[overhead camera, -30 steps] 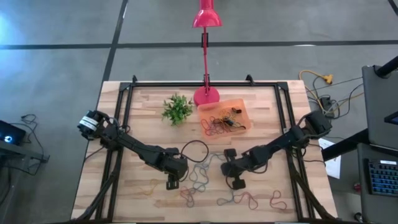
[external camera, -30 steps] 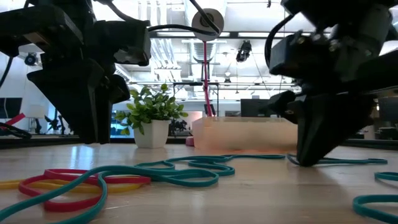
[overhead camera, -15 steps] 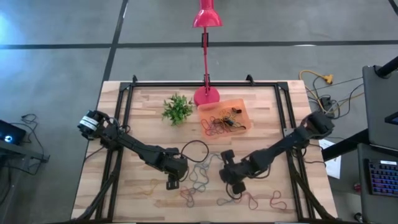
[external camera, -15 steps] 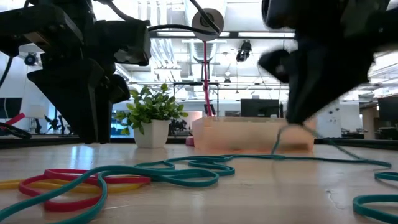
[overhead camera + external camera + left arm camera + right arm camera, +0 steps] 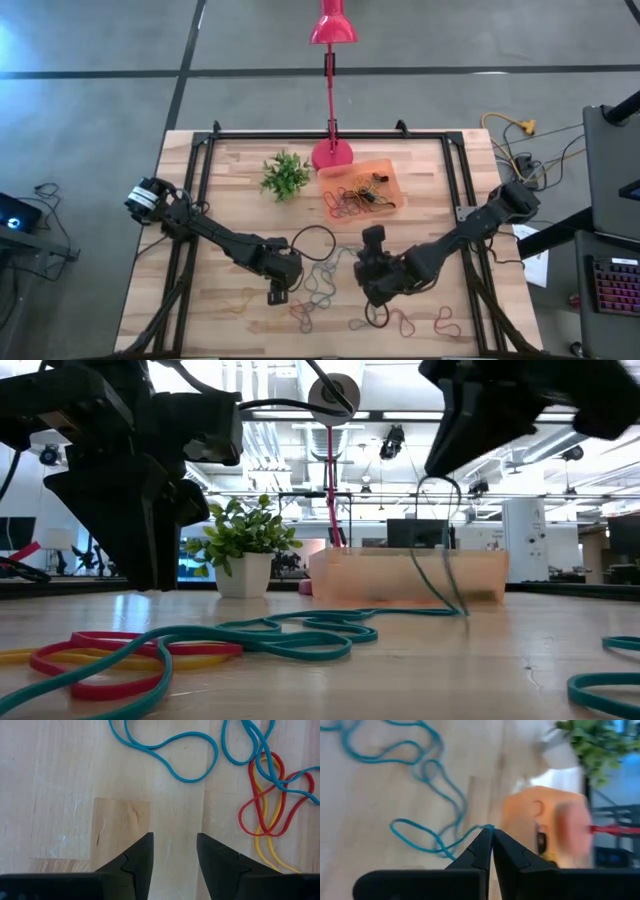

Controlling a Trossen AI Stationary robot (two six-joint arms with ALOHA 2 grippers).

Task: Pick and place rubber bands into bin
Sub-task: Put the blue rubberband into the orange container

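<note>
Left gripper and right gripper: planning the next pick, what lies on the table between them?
In the high view, loose teal rubber bands lie tangled between the left gripper and right gripper.

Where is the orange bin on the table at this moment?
In the high view the bin lies at the far side of the table, a little right of its middle, next to the pink lamp base and right of the small green plant.

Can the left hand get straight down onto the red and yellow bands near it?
Probably yes: the left hand is open over bare wood, the red and yellow bands lie just beside it, uncovered, though tangled with a blue band.
</note>
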